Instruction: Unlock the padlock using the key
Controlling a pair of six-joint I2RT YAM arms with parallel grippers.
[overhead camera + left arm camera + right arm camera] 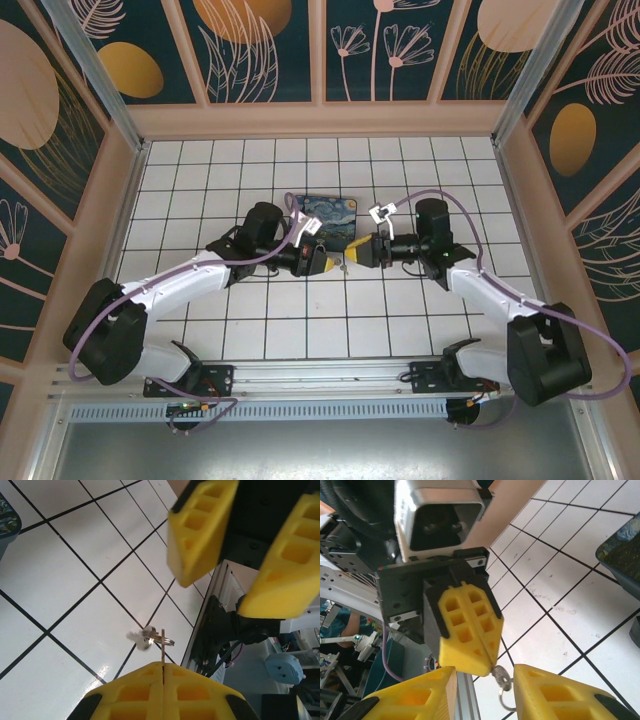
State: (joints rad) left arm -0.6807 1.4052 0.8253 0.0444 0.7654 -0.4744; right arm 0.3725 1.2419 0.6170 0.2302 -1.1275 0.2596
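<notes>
Well, left gripper (pixel 163 667): shut tight, pinching the key.
Key (pixel 163 647): a thin metal strip (seen from its edge), sticking straight out past the yellow tips.
Ring (pixel 168 641): right by the key, with a small pale blurry bit beside it.
Way the key points: into the gap of the other gripper, which is very near.
Right gripper (pixel 215 597): fingers apart, holding nothing I can see, nose to nose with the left one.
Padlock: I cannot tell where it is; the blurry bit is too fuzzy to name.
Nearer arm: both meet in the middle, so I think the right one must take the key from the left one.
Painted box (pixel 325 212): on the tiles just behind both grippers.
</notes>
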